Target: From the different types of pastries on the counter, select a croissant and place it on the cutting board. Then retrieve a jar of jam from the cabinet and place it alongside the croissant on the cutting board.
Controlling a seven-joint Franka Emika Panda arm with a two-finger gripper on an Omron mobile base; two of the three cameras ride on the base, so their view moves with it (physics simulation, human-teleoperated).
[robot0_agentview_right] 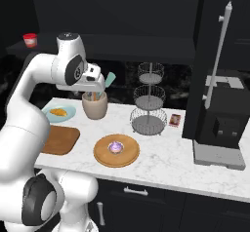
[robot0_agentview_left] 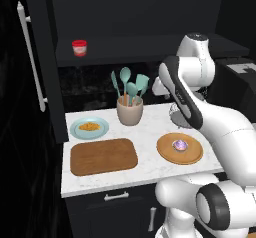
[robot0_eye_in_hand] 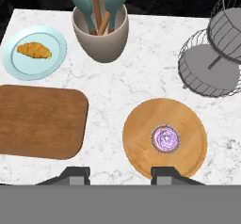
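Observation:
The golden croissant (robot0_agentview_left: pixel 89 127) (robot0_agentview_right: pixel 57 112) (robot0_eye_in_hand: pixel 34 50) lies on a light blue plate (robot0_eye_in_hand: pixel 14 63) at the counter's (robot0_eye_in_hand: pixel 122 82) back left. In front of that plate the brown cutting board (robot0_agentview_left: pixel 103 156) (robot0_agentview_right: pixel 61 139) (robot0_eye_in_hand: pixel 40 122) lies bare. A purple-topped cupcake (robot0_agentview_left: pixel 180 144) (robot0_agentview_right: pixel 115 147) (robot0_eye_in_hand: pixel 165 138) sits on a round wooden plate (robot0_eye_in_hand: pixel 141 133). The red jar of jam (robot0_agentview_left: pixel 79 47) (robot0_agentview_right: pixel 30 40) stands on the shelf of the open dark cabinet (robot0_agentview_left: pixel 125 52). My gripper (robot0_eye_in_hand: pixel 122 173) hangs high over the counter, open and holding nothing, between the board and the round plate.
A tan crock (robot0_agentview_left: pixel 130 111) (robot0_eye_in_hand: pixel 101 35) of teal utensils stands behind the board. To the right are a three-tier wire basket stand (robot0_agentview_right: pixel 149 99) (robot0_eye_in_hand: pixel 212 63), a small red box (robot0_agentview_right: pixel 175 120) and a dark coffee machine (robot0_agentview_right: pixel 219 128). The cabinet door (robot0_agentview_left: pixel 35 57) hangs open at left.

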